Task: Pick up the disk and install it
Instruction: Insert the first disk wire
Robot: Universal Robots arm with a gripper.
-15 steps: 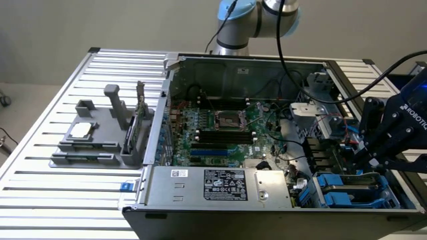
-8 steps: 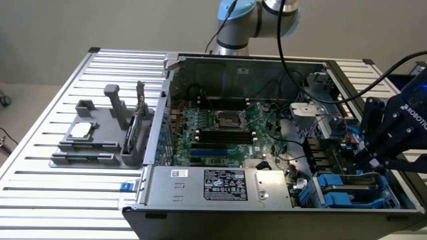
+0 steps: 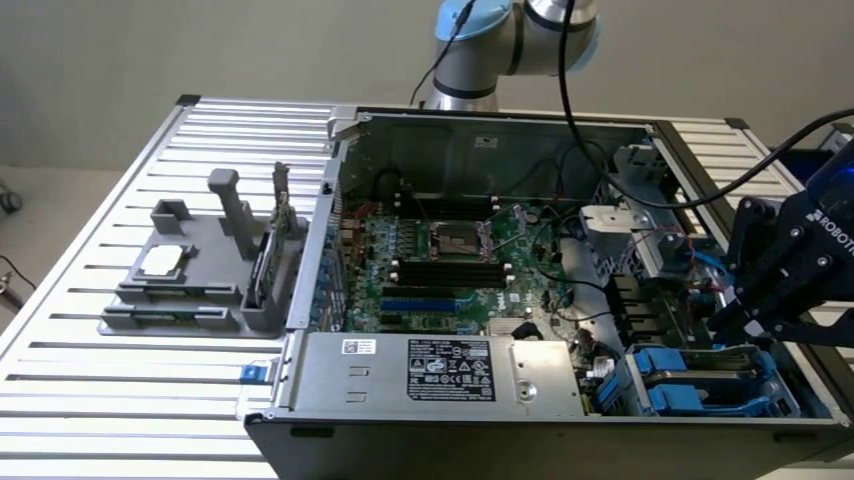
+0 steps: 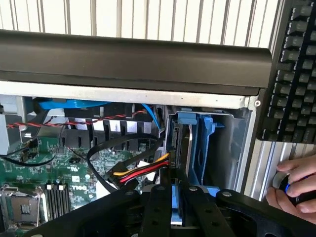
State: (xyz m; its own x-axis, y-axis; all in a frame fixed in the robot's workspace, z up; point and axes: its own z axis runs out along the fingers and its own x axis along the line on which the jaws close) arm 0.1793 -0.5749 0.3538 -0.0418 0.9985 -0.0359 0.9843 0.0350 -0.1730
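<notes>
Work surface: slatted aluminium table, pale silver, grooves running across the exterior view. Plain beige wall behind it, no windows seen. Strip of light floor at the exterior view's left, past the table edge. Lighting even and diffuse, soft glare on the slats. Black keyboard lies on the slats in the wrist view

Exterior view: high, angled down over the open computer case on the slatted table, most of the case in frame. Wrist view: close inside the case, looking past the gripper. Shared: motherboard, blue drive bays.
</notes>
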